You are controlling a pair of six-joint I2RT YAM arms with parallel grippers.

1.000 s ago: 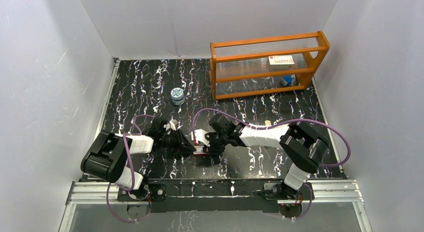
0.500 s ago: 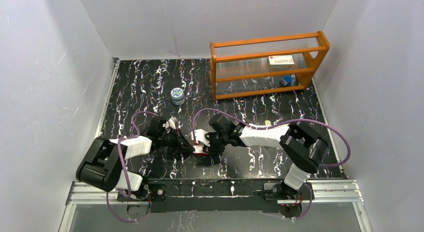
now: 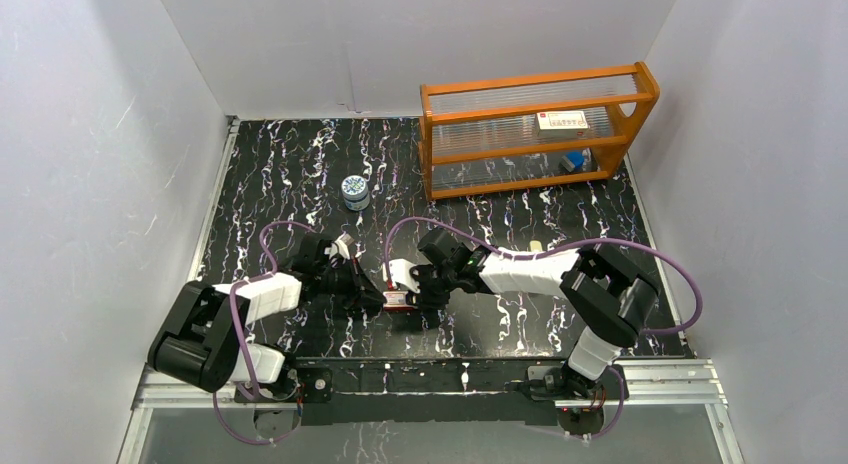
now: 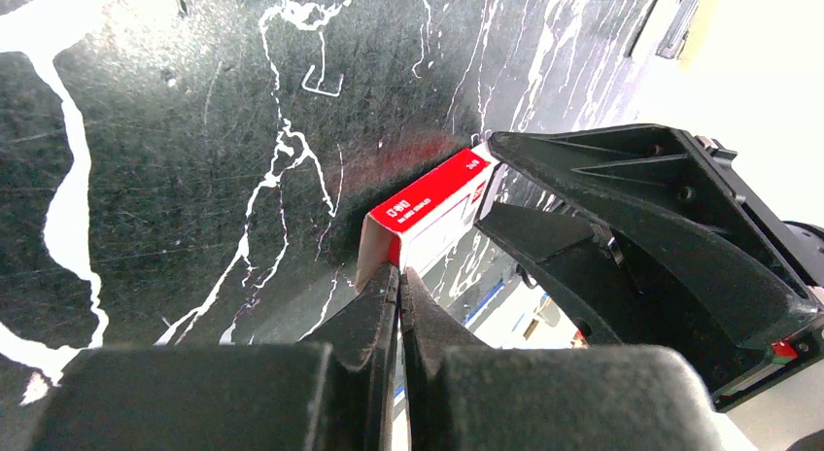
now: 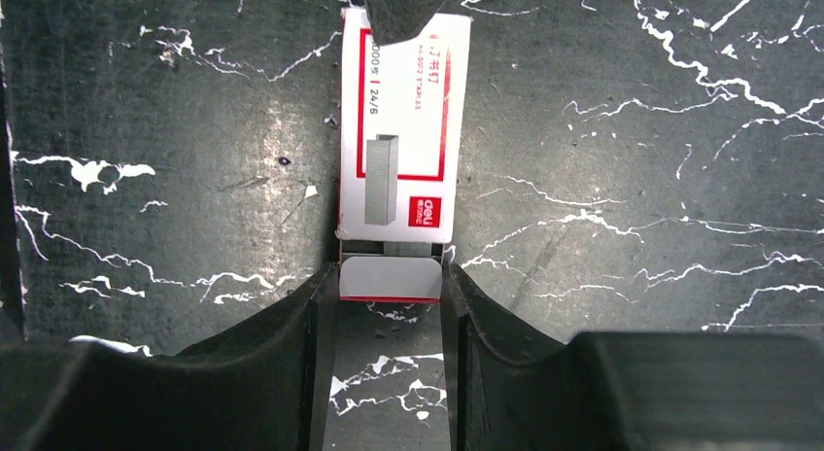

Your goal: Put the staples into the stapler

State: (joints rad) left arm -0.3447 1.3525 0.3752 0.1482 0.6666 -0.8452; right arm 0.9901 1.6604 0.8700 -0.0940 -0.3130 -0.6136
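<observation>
**Box braced at both ends, staples showing at the mouth**

The box [image 5: 403, 121] lies flat on the table [image 5: 632, 179], at lower centre of the overhead view between the two arms. The right gripper [image 5: 389, 288] clamps the box at its open end, with a finger against each side wall beside the folded-out flap. The left gripper [image 4: 398, 276] has its fingers pressed together at the opposite end. We cannot tell whether a thin tab of card is caught between them. Our reading: one arm anchors the box so the other can work on it without it skating across the table, a step toward freeing the contents.

The staples [image 5: 389, 247] sit inside the box. Only a grey edge shows at the mouth, lower middle of the right wrist view. The box's long axis runs top to bottom in that view, with the mouth toward the bottom edge, facing the right arm. We judge that the block's long axis follows the box. We could not pick out the stapler with confidence in any view.
</observation>
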